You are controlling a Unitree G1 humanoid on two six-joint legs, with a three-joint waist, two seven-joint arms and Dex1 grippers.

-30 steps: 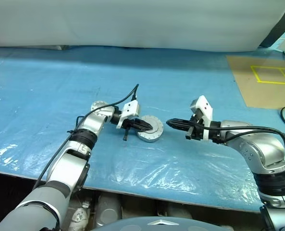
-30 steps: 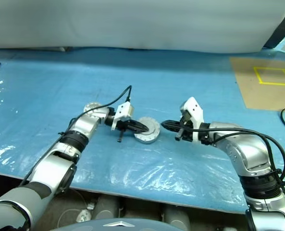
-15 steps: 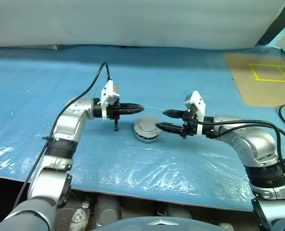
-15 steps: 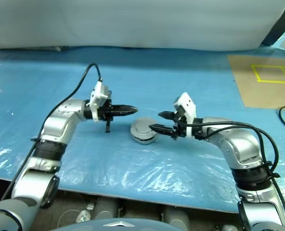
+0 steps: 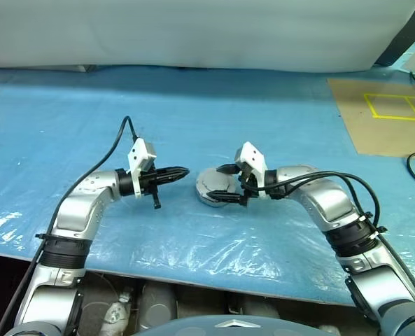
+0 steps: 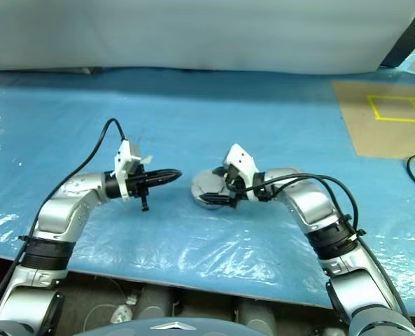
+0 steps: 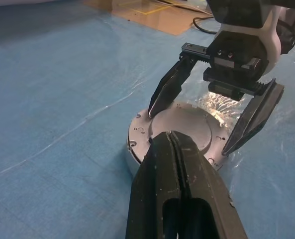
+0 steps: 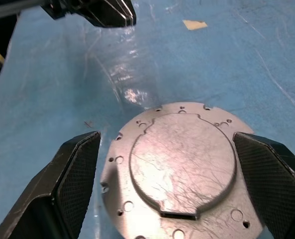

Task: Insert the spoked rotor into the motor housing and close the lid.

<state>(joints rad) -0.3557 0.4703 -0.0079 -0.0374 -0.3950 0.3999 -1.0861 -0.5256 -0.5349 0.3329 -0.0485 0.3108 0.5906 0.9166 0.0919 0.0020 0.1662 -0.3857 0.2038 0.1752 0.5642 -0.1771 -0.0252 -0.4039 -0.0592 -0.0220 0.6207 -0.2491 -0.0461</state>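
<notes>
Straddling the stiff, likely heavy lid (image 8: 182,169), the right gripper's (image 5: 227,185) wide-open, empty jaws suit its rim; left gripper (image 5: 183,171) shut, empty.

I see the lid (image 8: 179,164), a round grey metal disc, lying smooth face up on the motor housing (image 7: 137,154) on the blue sheet.

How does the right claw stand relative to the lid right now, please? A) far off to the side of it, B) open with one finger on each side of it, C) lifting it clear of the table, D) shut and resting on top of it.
B: the right claw is open, its fingers flanking the lid, which sits smooth face up on the table.
</notes>
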